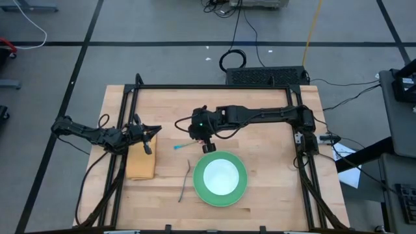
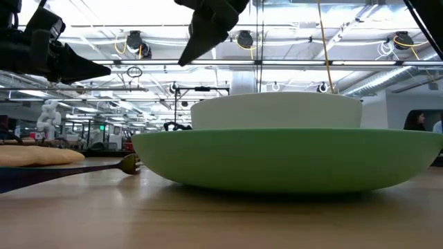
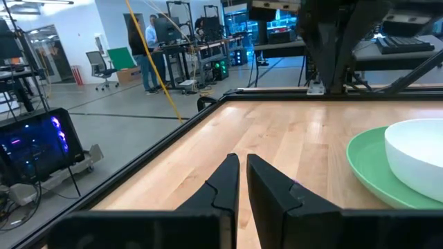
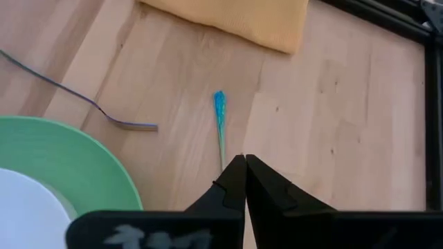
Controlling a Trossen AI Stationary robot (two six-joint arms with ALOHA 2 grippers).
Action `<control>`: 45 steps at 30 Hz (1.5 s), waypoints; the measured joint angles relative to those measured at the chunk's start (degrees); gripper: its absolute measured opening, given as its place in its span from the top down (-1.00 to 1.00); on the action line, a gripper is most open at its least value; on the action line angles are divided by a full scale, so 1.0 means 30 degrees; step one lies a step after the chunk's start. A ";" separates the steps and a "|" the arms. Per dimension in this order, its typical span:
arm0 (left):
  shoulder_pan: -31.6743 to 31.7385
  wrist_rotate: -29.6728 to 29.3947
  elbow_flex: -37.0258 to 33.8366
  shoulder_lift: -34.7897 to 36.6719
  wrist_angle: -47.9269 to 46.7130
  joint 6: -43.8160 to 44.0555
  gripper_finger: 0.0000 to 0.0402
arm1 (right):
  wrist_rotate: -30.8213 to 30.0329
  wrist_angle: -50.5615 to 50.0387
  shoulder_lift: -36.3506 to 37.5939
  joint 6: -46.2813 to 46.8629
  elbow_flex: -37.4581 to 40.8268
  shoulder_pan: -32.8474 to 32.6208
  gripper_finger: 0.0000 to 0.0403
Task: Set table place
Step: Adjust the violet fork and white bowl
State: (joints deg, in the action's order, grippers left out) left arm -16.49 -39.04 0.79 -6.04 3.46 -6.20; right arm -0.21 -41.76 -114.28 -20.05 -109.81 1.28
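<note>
— Where does the place setting stand?

— The green plate (image 1: 221, 194) lies on the table (image 1: 273, 149), toward the near edge and a little right of the middle, with the white bowl (image 1: 220, 175) sitting inside it. The fork (image 1: 186, 181) lies on the wood just left of the plate, tines toward the far side. The tan cloth (image 1: 141, 162) lies flat farther left, near the left frame rail, apart from the fork.

— And the spoon?

— It lies on the table below my right gripper (image 4: 243, 160). From the right wrist view, the fingers are pressed together on nothing, well above the spoon (image 4: 220, 124), and its blue handle shows past the tips, on the bare wood between the cloth and the plate. I cannot see the spoon's bowl. From above, that gripper hangs just beyond the plate's far rim.

— Your other arm?

— My left gripper (image 1: 145, 133) hovers over the cloth's far end, at the table's left side. Its fingers (image 3: 223, 181) stand nearly together with a thin gap, and nothing is between them.
</note>
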 joint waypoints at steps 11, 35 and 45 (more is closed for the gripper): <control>0.0006 0.0006 -0.0006 0.0000 0.0000 0.0000 0.82 | 0.0022 0.0343 0.0427 -0.0110 0.0236 0.0051 1.00; 0.0006 0.0031 -0.0013 -0.0040 0.0000 0.0015 0.82 | 0.0066 0.0209 0.4196 0.1056 0.1610 -0.0343 1.00; 0.0004 0.0028 -0.0021 -0.0415 0.0000 -0.0033 0.82 | 0.0000 0.6925 1.3693 0.2967 1.2082 -0.0452 1.00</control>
State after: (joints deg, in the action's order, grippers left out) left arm -16.48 -38.96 0.73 -7.29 3.46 -6.29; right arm -0.21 -20.98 -73.20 -11.15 -73.56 -0.08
